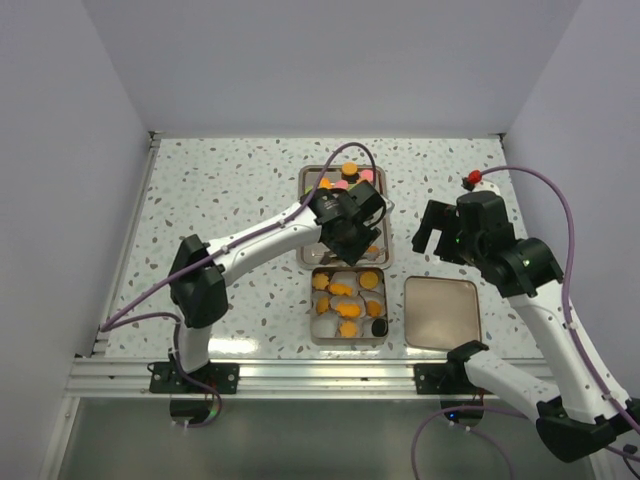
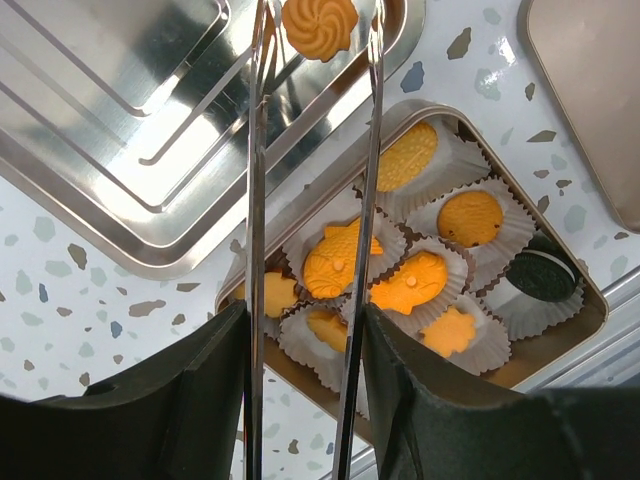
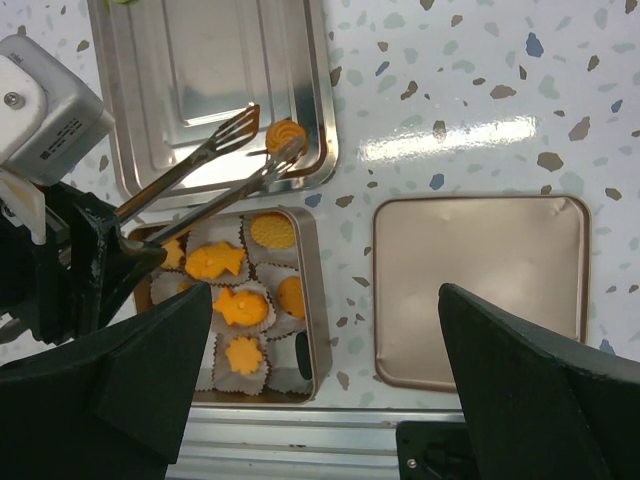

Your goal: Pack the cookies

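Observation:
My left gripper is shut on metal tongs and holds them over the silver tray. The tong tips stand apart around an orange swirl cookie that lies in the tray's near right corner; one tip touches it in the right wrist view. Below the tray, the cookie tin holds paper cups with orange fish, star and round cookies and a black cookie. More cookies lie at the tray's far end. My right gripper is open and empty, raised over the table.
The tin's flat lid lies on the table to the right of the tin, also seen in the right wrist view. White walls enclose the table on three sides. An aluminium rail runs along the near edge.

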